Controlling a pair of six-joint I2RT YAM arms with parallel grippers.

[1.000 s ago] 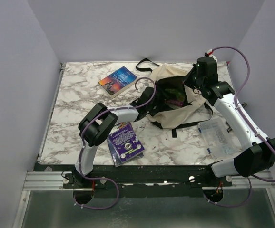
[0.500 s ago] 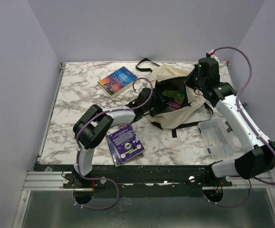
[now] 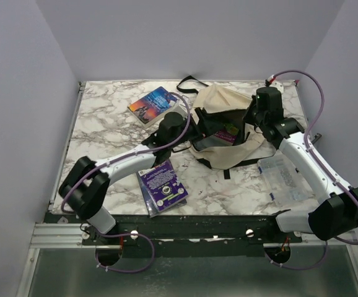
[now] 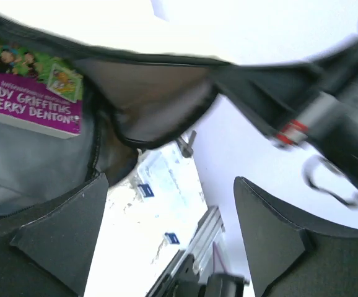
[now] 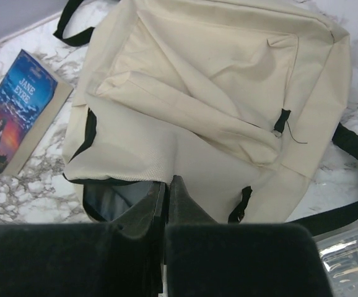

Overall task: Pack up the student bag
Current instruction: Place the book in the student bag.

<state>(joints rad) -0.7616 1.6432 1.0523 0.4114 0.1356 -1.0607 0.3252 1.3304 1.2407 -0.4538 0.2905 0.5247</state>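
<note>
The cream student bag (image 3: 225, 102) lies at the back middle of the table, its dark mouth facing the left arm. A purple-and-green book (image 3: 230, 130) lies inside it and shows in the left wrist view (image 4: 33, 93). My right gripper (image 3: 252, 119) is shut on the bag's rim (image 5: 166, 185) and holds the mouth up. My left gripper (image 3: 196, 127) is open and empty at the mouth's left edge, its fingers (image 4: 61, 241) wide apart by the dark lining (image 4: 154, 105).
A Jane Eyre book (image 3: 154, 104) lies at the back left of the bag (image 5: 18, 108). A purple book (image 3: 161, 185) lies near the front edge. A clear plastic compartment box (image 3: 284, 176) lies at the right (image 4: 166, 179).
My left arm has stretched out, its elbow swinging down and left, and its wrist has risen at the bag's mouth. The right gripper keeps hold of the rim, shifted slightly.
</note>
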